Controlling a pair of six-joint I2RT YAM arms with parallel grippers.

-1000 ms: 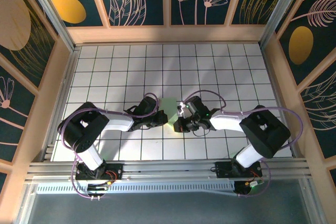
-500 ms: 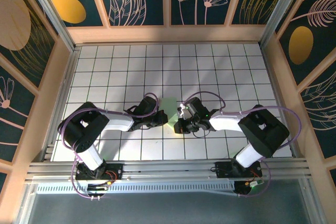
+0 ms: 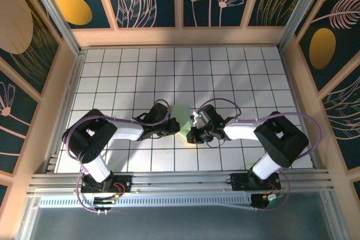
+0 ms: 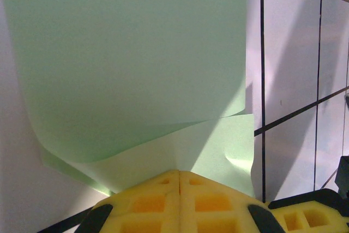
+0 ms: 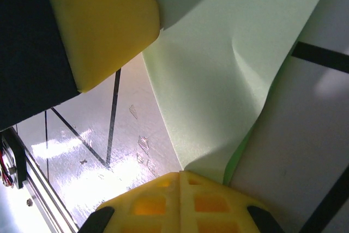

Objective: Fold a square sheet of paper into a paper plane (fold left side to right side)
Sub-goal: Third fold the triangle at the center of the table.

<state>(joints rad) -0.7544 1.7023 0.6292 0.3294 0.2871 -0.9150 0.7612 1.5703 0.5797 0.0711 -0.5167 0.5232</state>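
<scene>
**Pale green paper between two closed robot grippers**

The square sheet of paper is seen from above near the middle of the white gridded table, slightly toward the near edge. Much of it is covered by the two arms that meet over it.

In the left wrist view the sheet is shown partly doubled over. A large upper layer curves across a lower layer, and a rounded bend is seen at the left instead of a flat crease. In the right wrist view a soft dent and a lifted edge are seen in the paper.

The left gripper is placed at the sheet's near left edge. Its yellow fingers are pressed together with no gap, and the paper runs up to their tips. The right gripper is placed at the near right edge, just beside the left one. It is likewise closed, and a corner of the paper meets its tips. Whether paper is pinched inside either gripper cannot be told.
</scene>
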